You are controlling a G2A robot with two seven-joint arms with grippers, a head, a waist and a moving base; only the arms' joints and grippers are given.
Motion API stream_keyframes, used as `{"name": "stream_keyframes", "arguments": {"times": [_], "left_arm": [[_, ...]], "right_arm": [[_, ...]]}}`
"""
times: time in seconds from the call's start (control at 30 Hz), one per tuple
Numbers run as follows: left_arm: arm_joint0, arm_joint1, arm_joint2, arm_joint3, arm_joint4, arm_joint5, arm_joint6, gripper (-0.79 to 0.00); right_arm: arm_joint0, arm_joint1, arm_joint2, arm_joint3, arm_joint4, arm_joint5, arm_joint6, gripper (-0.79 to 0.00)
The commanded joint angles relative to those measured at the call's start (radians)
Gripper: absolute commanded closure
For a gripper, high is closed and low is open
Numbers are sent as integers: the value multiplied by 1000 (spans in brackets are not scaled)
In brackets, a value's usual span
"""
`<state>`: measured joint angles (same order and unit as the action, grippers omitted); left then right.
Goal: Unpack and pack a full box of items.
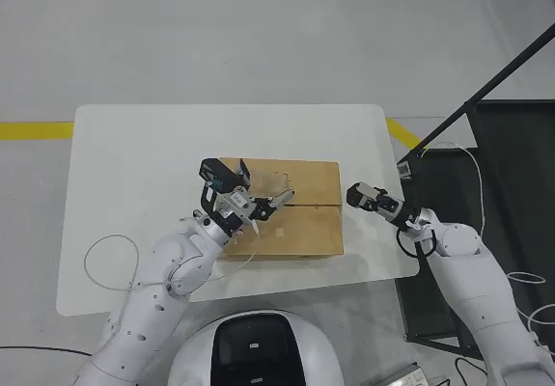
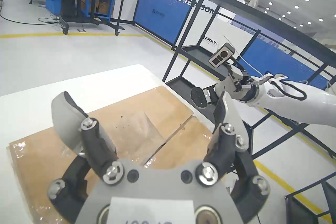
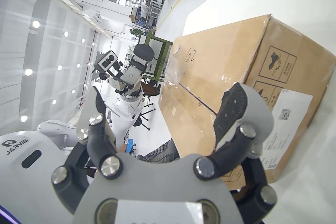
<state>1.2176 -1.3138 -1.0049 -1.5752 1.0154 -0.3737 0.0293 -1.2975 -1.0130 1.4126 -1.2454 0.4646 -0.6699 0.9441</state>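
Fingers (image 2: 63, 120) of our left gripper (image 2: 144, 114) stand wide apart over the top of the cardboard box (image 1: 306, 179), close to its taped centre seam (flaps shut). We see the box lying on the white table (image 1: 132, 164). Our right gripper (image 3: 162, 109), its fingers likewise spread, hangs just beside the box's labelled end, above the table's right-hand part.

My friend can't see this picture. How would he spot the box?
Find the white table in front of the robot. On it, under the left gripper, lies a cardboard box. It is brown against the white tabletop, its flaps are taped shut, and one end bears a white label.
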Motion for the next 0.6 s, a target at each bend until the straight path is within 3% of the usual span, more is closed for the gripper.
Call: {"name": "stream_keyframes", "arguments": {"times": [0.0,0.33,0.57], "left_arm": [[0,0,0,0,-1,0,-1,-785],[1,0,-1,1,2,6,-4,-785],[-14,-7,12,-37,94,190,-135,-785]], "right_arm": [[4,-1,-4,2,4,-1,7,-785],[4,-1,-4,2,4,-1,7,-785],[-26,3,35,-21,25,8,-51,-785]]}}
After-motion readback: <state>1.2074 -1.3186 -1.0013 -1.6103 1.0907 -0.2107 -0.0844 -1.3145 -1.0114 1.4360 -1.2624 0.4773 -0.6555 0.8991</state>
